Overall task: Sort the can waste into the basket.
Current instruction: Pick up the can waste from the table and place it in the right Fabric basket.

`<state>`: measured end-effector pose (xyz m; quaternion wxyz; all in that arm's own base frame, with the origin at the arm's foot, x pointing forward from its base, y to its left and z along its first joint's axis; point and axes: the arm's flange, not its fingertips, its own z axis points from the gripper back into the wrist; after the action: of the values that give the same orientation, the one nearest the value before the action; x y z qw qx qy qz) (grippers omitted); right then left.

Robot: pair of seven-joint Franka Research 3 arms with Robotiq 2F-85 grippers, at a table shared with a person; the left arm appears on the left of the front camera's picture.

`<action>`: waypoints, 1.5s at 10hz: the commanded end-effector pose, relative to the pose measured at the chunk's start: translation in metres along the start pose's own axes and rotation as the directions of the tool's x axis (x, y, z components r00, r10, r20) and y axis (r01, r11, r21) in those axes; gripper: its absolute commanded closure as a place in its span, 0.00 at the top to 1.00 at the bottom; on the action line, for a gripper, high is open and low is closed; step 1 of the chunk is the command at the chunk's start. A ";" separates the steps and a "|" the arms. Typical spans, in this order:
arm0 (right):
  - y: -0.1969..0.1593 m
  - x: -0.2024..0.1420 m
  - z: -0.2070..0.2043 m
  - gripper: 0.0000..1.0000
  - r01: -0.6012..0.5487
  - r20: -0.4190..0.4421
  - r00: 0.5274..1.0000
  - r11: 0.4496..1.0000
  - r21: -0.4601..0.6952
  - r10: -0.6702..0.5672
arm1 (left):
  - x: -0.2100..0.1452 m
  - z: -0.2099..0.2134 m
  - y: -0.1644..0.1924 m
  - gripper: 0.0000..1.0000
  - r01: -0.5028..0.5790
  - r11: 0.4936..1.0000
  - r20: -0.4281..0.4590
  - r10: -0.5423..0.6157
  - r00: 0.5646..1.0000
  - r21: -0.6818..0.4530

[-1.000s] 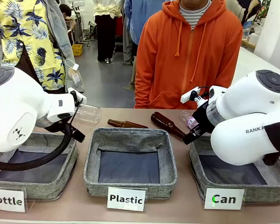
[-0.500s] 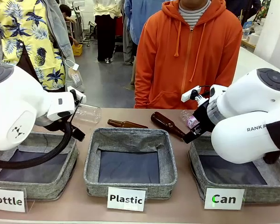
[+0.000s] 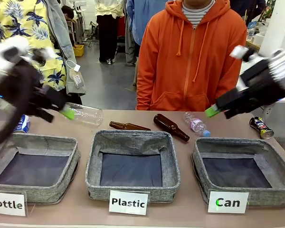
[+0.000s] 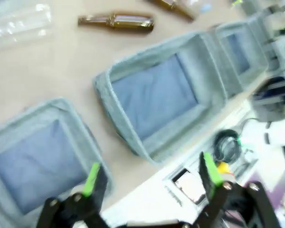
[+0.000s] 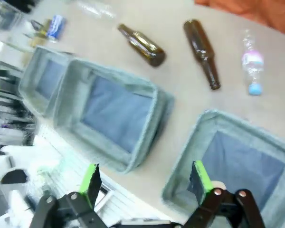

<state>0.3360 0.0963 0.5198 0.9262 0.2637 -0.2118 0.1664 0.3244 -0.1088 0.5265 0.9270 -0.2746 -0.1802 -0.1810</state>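
A dark can with red and yellow marks lies on the table at the far right, behind the grey basket with the "Can" sign. A blue-and-white can stands at the far left behind the "Bottle" basket; it also shows in the right wrist view. My right gripper hangs blurred and open, high above the Can basket's far left corner. My left gripper is blurred and open by a clear bottle, above the left basket. Both hold nothing.
The "Plastic" basket sits in the middle and the "Bottle" basket at the left. Two brown glass bottles and two clear plastic bottles lie behind the baskets. A person in an orange hoodie stands at the far side.
Both arms have swung up and outward from over the baskets, fast enough to blur. That uncovered the dark can at the right and the blue-and-white can at the left.
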 end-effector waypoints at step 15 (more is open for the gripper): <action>-0.287 -0.150 0.093 1.00 0.553 0.186 0.618 0.590 0.589 -0.764 | -0.121 0.082 0.265 1.00 -0.585 0.533 0.131 0.797 0.590 -0.611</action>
<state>0.2999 -0.2143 0.3983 0.7572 0.5687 -0.2337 -0.2204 0.3189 0.1701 0.4242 0.7523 -0.5855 -0.1815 0.2415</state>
